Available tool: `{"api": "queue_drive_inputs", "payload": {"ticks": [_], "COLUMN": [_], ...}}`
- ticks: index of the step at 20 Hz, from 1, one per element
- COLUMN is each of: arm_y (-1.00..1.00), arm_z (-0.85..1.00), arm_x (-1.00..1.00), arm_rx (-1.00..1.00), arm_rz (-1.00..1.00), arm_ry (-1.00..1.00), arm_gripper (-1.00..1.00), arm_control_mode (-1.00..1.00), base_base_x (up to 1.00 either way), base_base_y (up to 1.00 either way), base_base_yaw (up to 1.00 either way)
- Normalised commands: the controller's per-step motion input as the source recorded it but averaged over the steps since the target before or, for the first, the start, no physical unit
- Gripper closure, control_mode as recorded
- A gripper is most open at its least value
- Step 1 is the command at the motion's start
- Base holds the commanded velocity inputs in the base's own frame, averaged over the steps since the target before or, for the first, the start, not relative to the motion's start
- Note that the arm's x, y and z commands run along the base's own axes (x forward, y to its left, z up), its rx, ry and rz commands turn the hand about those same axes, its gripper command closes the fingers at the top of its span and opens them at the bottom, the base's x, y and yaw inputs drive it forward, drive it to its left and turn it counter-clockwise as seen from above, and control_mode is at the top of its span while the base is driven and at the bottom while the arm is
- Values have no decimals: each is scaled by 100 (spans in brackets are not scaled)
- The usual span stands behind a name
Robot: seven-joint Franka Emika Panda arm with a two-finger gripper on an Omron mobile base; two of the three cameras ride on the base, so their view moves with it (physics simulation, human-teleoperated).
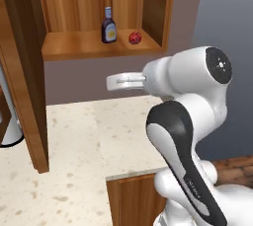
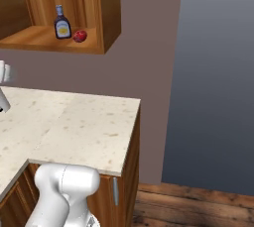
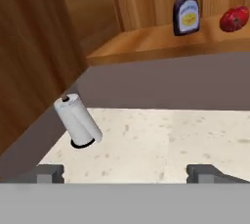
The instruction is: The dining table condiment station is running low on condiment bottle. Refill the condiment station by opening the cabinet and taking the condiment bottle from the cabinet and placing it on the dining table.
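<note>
Cabinet [image 1: 29, 72] opened, condiment bottle [image 1: 108, 25] exposed for reaching.
The gripper [image 3: 124, 173] is held wide apart and empty over the worktop [image 2: 84, 127], the bottle standing far on the shelf beside a red tomato [image 1: 134, 37].

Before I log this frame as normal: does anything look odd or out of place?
Nothing spilled or damaged. The condiment bottle stands upright on the shelf of the open cabinet, beside a red tomato. The paper towel roll looks tilted in the hand view, likely from the camera's roll.

Place was kitchen. Wooden wall cabinet [image 1: 99, 45] hung at 12 o'clock, door open, sauce bottle [image 1: 108, 25] and tomato [image 1: 134, 38] on shelf. Speckled stone counter [image 1: 89, 136] below. Paper towel roll [image 3: 78, 121] at 9 o'clock.
</note>
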Motion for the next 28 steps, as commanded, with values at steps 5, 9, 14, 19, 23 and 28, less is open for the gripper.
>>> {"api": "queue_drive_inputs", "payload": {"ticks": [5,9,14,19,23,28], "arm_y": [-47,-75,-41,1,16,8], "arm_z": [3,28,35,41,45,40], "arm_x": [19,31,17,16,17,1], "arm_rx": [-25,-1,0,-2,-8,-5], "arm_rz": [-53,-22,0,0,0,0], "arm_ry": [-26,-15,-22,-21,-20,-20], "arm_gripper": [-100,-100,-100,-100,-100,-100], "arm_control_mode": [-100,-100,-100,-100,-100,-100], "base_base_x": [0,0,0,0,0,0], "base_base_y": [0,0,0,0,0,0], "base_base_yaw": [0,0,0,0,0,0]}}
